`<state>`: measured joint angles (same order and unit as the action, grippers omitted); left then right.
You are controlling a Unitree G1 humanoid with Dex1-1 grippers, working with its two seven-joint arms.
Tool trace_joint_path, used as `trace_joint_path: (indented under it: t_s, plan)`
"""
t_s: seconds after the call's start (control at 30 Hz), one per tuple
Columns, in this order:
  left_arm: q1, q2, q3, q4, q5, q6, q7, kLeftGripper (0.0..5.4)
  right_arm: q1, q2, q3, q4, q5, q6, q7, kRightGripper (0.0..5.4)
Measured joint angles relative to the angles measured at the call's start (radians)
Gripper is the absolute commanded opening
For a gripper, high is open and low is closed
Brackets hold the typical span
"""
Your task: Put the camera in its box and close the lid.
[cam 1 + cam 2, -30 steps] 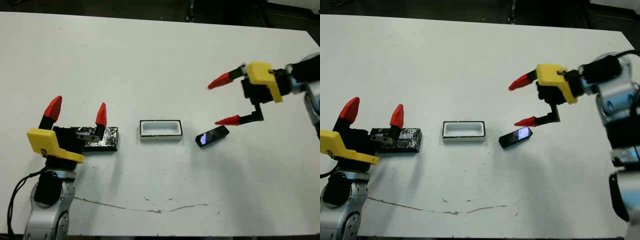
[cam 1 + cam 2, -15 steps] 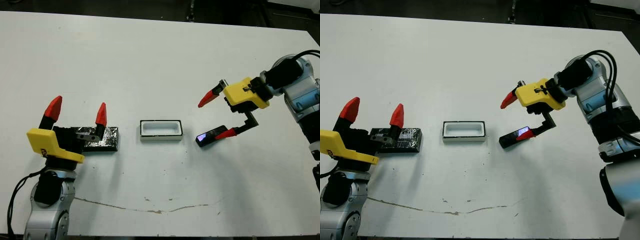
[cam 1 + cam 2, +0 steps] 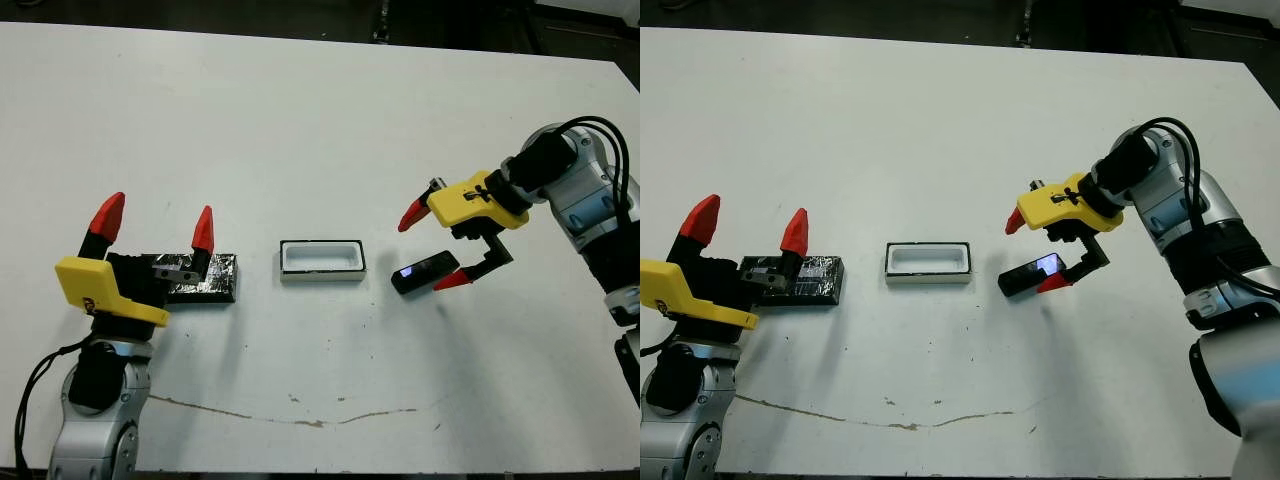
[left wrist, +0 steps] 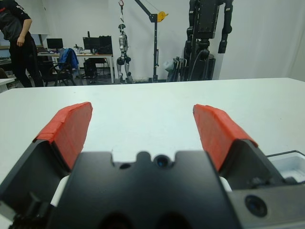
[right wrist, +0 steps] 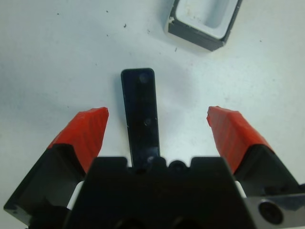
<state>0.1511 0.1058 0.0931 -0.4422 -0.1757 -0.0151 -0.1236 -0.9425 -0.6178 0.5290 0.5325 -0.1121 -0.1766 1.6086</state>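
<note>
Right gripper (image 3: pixel 430 250) fingers apart, straddling slim glossy black camera (image 3: pixel 425 272); its long axis runs between them, toward the box.

Bright overhead light is flooding my white matte table (image 3: pixel 300 110); soft shadows are lying near things, and the slim glossy black camera (image 3: pixel 424 272) is glinting bluish.

Robotics lab. Beyond white table (image 4: pixel 157 102), left wrist view shows open room with white walls, humanoid robot (image 4: pixel 124 47) hung from crane hoist (image 4: pixel 151 28), big dark robot frame (image 4: pixel 207 36), desks with monitors (image 4: pixel 97 45), office chairs (image 4: pixel 66 64), person (image 4: pixel 19 40) standing at edge.
</note>
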Motion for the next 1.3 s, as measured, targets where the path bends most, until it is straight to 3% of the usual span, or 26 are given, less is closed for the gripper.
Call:
trace_joint_path:
  t_s: [0.5, 1.3]
  plan:
    - [0.001, 0.0, 0.0, 0.0, -0.006, 0.0, -0.001, 5.4, 0.079, 0.005, -0.024, -0.011, 0.02, 0.057, -0.004, 5.2]
    - [0.003, 0.0, 0.0, 0.0, -0.001, -0.001, 0.003, 5.4, 0.122, 0.039, -0.081, -0.003, 0.034, 0.06, -0.073, 1.68]
